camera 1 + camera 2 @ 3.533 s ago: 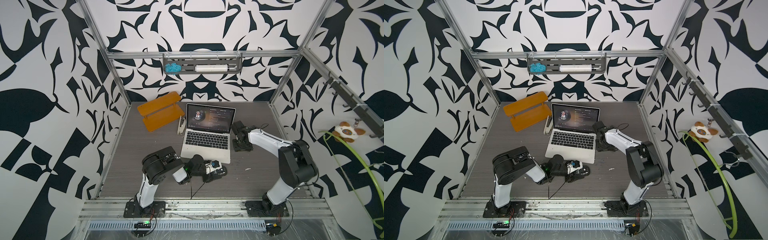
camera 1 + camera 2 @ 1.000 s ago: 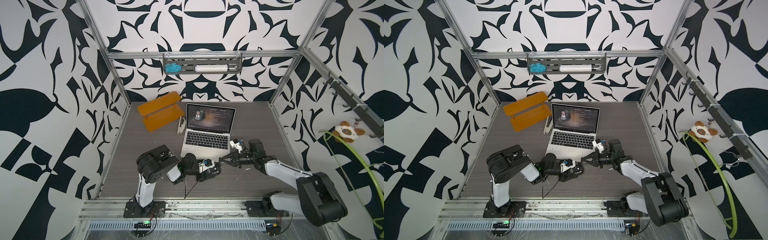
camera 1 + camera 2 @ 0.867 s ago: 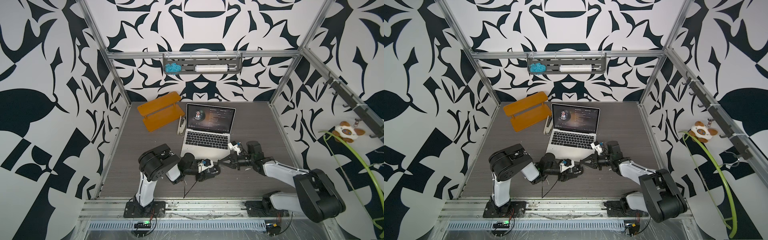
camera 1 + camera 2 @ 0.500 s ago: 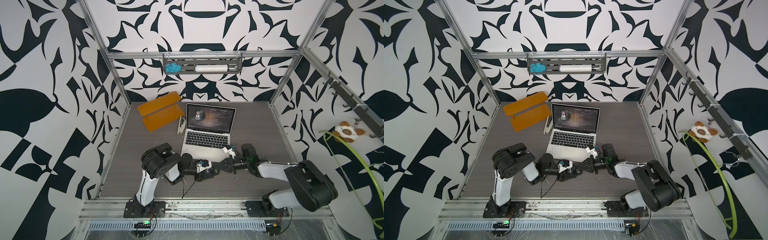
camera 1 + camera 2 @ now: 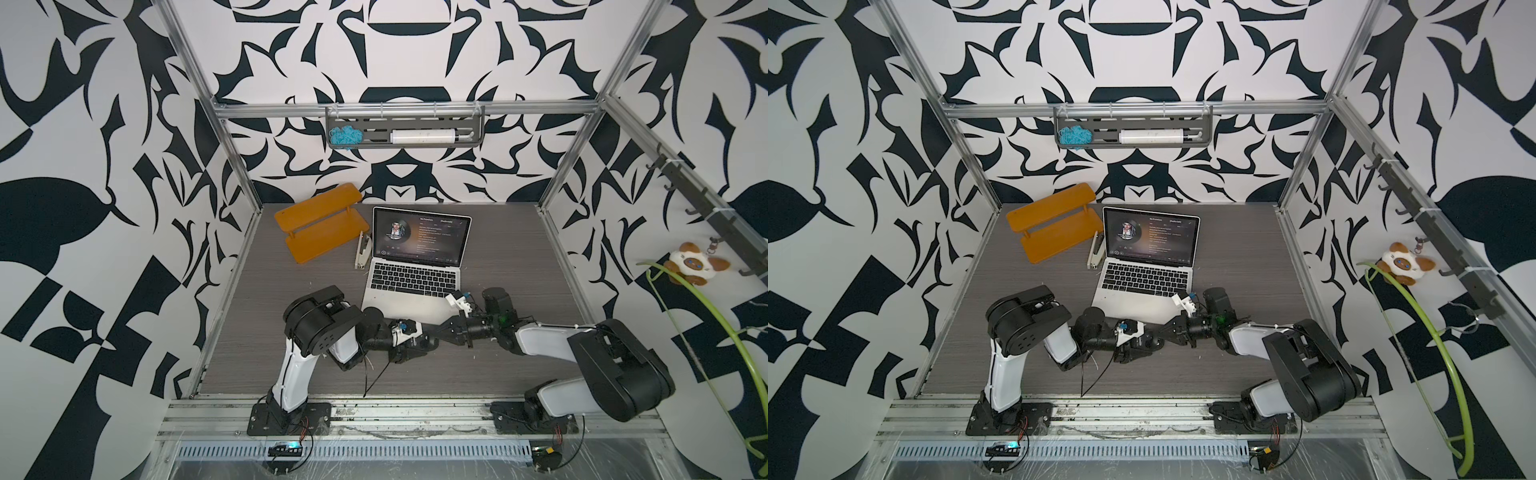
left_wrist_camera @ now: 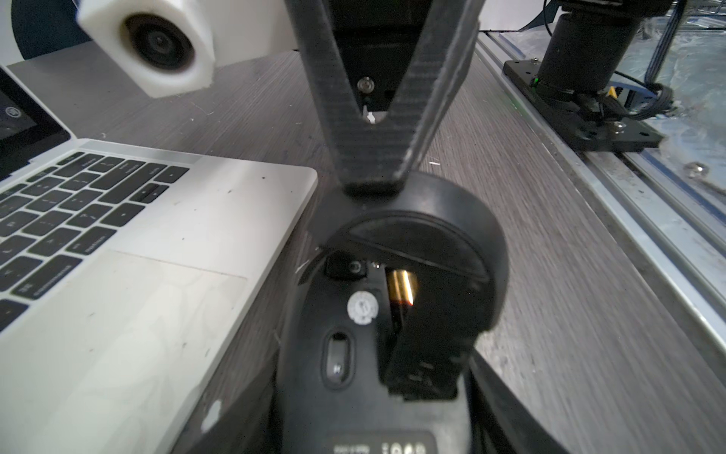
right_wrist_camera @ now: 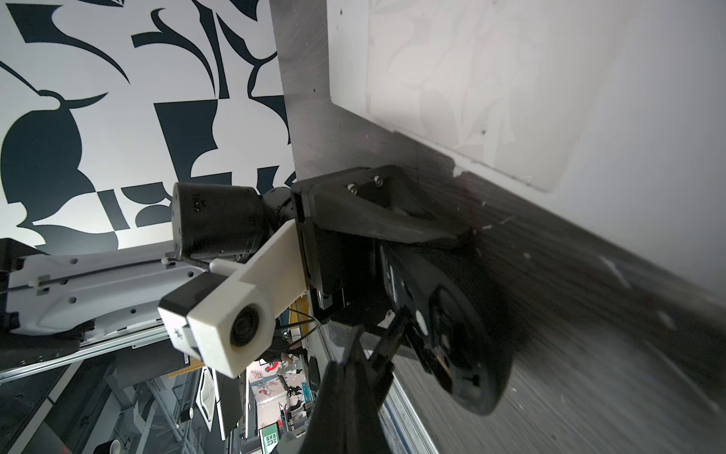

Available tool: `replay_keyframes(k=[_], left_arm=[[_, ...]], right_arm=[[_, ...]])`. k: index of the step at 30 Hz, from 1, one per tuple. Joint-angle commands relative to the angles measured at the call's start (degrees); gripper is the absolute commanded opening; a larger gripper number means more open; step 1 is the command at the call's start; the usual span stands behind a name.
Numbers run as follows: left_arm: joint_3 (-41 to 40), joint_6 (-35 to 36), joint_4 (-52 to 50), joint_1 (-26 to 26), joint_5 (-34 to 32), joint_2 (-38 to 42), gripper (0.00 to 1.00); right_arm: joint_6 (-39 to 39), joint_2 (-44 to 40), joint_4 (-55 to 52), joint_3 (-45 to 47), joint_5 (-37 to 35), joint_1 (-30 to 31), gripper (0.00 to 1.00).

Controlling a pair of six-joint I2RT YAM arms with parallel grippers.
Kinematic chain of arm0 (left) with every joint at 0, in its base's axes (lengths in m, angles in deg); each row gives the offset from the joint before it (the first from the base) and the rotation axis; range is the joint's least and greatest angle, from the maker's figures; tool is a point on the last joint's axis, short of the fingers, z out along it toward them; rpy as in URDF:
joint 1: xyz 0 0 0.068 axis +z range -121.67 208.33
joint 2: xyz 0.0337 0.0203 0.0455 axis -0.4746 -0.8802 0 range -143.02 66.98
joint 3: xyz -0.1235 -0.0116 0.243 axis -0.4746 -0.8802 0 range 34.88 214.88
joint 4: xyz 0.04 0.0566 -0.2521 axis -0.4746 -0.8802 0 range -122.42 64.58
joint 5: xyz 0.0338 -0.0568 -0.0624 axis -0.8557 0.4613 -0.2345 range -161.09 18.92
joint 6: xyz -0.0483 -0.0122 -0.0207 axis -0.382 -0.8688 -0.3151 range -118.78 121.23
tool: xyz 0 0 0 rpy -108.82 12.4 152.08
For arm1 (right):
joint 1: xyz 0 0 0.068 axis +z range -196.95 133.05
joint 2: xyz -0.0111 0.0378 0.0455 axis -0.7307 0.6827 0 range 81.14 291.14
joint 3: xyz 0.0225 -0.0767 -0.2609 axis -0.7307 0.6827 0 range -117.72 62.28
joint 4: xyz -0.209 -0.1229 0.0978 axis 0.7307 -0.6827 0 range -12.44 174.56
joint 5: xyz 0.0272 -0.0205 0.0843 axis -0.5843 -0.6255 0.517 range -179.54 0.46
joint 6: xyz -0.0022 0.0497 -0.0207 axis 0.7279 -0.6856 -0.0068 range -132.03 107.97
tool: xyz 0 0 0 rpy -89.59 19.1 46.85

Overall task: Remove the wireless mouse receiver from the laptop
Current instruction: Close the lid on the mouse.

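Observation:
The silver laptop (image 5: 409, 301) (image 5: 1136, 301) stands open mid-table, its palm rest showing in the left wrist view (image 6: 118, 275) and the right wrist view (image 7: 550, 78). Just in front of it my left gripper (image 5: 422, 341) (image 5: 1150, 341) (image 6: 365, 401) is shut on a black mouse (image 6: 416, 239) (image 7: 463, 342), held underside up with its compartment open and a gold battery (image 6: 400, 285) showing. My right gripper (image 5: 441, 330) (image 5: 1170, 328) (image 6: 371, 182) (image 7: 387, 340) is shut, its tips against the mouse's rim. I cannot make out the receiver; whether it is pinched between those tips is hidden.
An orange plastic shelf piece (image 5: 320, 226) and a stapler (image 5: 361, 251) lie left of the laptop screen. The aluminium base rail (image 5: 374, 411) runs along the table's front edge, off to the right of the mouse in the left wrist view (image 6: 628, 188).
My right arm has swung from the laptop's right side round to the front and leftward, bringing its shut gripper up to the mouse. The left gripper with the mouse has shifted slightly left.

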Motion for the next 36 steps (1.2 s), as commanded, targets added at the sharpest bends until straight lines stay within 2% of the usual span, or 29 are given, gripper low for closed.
replay_keyframes(k=[1,16,27,32,36], left_arm=[[-2.94,-2.33,-13.45,0.33,-1.35,-3.95,0.24],[-3.01,-2.48,-12.56,0.36,-0.03,-3.93,0.24],[-2.80,-2.87,-12.79,0.50,-0.11,-4.13,0.24],[-2.53,-2.96,-13.08,0.55,-0.03,-4.32,0.24],[-2.44,-3.05,-13.33,0.53,-0.03,-4.22,0.24]], right_arm=[[2.27,0.13,-2.91,-0.66,-0.96,-0.28,0.00],[1.64,2.29,-1.95,0.13,-1.05,-0.46,0.00],[2.26,1.56,-4.07,0.13,-2.09,-0.91,0.10],[2.50,1.19,-4.70,0.13,-2.50,-0.90,0.21],[2.48,1.53,-4.77,-0.02,-2.71,-0.90,0.22]])
